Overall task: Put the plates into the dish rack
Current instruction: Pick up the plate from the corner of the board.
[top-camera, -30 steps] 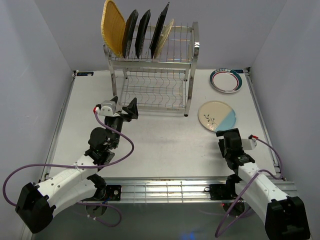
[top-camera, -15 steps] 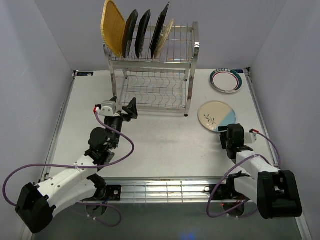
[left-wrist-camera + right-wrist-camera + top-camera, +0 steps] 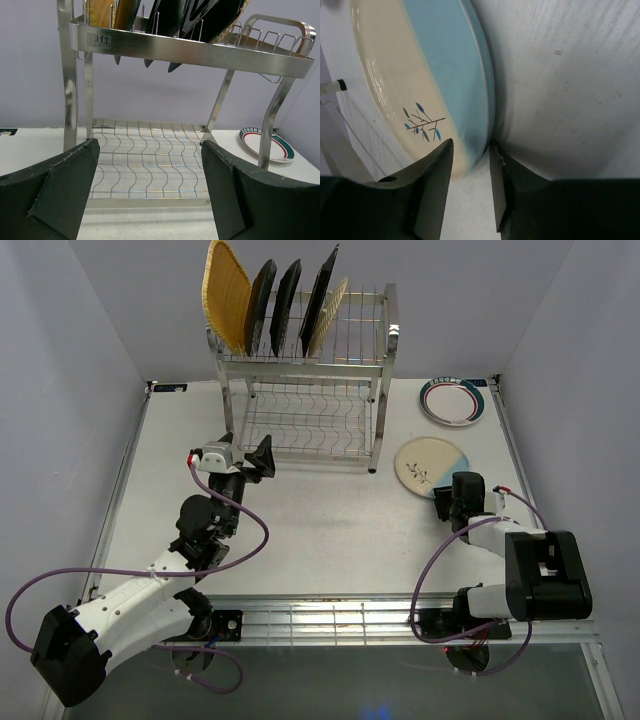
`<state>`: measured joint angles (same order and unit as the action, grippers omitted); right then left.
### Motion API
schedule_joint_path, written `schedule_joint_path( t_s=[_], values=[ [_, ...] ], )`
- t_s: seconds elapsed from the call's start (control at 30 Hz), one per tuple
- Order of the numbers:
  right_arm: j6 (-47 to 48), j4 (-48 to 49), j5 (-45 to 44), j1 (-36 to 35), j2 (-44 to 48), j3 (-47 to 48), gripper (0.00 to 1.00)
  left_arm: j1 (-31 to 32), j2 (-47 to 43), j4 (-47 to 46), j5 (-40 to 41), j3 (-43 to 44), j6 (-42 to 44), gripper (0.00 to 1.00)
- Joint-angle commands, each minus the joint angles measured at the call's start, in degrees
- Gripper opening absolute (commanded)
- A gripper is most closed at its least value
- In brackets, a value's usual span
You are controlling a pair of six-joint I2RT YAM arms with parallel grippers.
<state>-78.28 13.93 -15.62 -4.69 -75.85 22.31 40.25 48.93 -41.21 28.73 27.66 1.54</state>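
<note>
The round cream-and-blue plate [image 3: 415,65], painted with a leafy sprig, lies on the bench [image 3: 330,530] right of the dish rack [image 3: 383,335]. The right tool [image 3: 470,147] is closing on its rim; the left tool [image 3: 150,145] stands wide and empty.

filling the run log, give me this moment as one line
left gripper: open, facing rack | right gripper: astride blue plate rim, grip unclear | rack top: five plates | teal plate: on table
</note>
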Motion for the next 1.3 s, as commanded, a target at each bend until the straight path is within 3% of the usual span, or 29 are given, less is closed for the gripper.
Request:
schedule_joint_path(
  t_s=[0.0, 0.1, 0.23, 0.33, 0.53, 0.63, 0.73, 1.0, 1.27],
  values=[
    [-1.9, -2.0, 2.1, 0.3, -4.7, 1.1, 0.4, 0.0, -0.6, -0.7, -0.4, -0.3, 0.5, 0.93],
    [-2.6, -2.0, 2.3, 0.4, -6.2, 1.0, 0.28, 0.0, -0.6, -0.7, -0.3, -0.3, 0.5, 0.93],
    [-2.9, -1.5, 1.9, 0.4, -6.7, 0.5, 0.25, 0.0, -0.7, -0.7, -0.3, -0.3, 0.5, 0.93],
    [-4.2, -1.4, 1.7, 0.3, -6.5, -0.3, 0.08, 0.0, -0.5, -0.7, -0.3, -0.2, 0.6, 0.93],
    [-4.1, -3.7, 1.5, 0.3, -2.7, -0.4, 0.08, 0.0, -0.1, -0.7, -2.4, -0.3, 0.8, 0.93],
    [-2.8, -10.1, -0.5, 0.2, 0.7, 1.2, 0.08, 0.0, 0.9, -0.7, -5.3, -0.6, 1.9, 0.92],
    [-2.6, -18.6, -1.3, 0.3, 3.7, 3.8, 0.08, 0.0, 2.3, -0.7, -13.5, -1.4, 5.5, 0.9],
    [-2.3, -26.4, -1.1, 0.2, 11.7, 4.7, 0.08, 0.0, 6.1, -0.9, -32.6, -3.1, 11.0, 0.9],
    [1.3, -35.6, -1.5, -0.1, 16.5, 10.0, 0.08, 0.1, 12.1, -6.1, -40.0, -3.1, 11.9, 0.93]
  ],
)
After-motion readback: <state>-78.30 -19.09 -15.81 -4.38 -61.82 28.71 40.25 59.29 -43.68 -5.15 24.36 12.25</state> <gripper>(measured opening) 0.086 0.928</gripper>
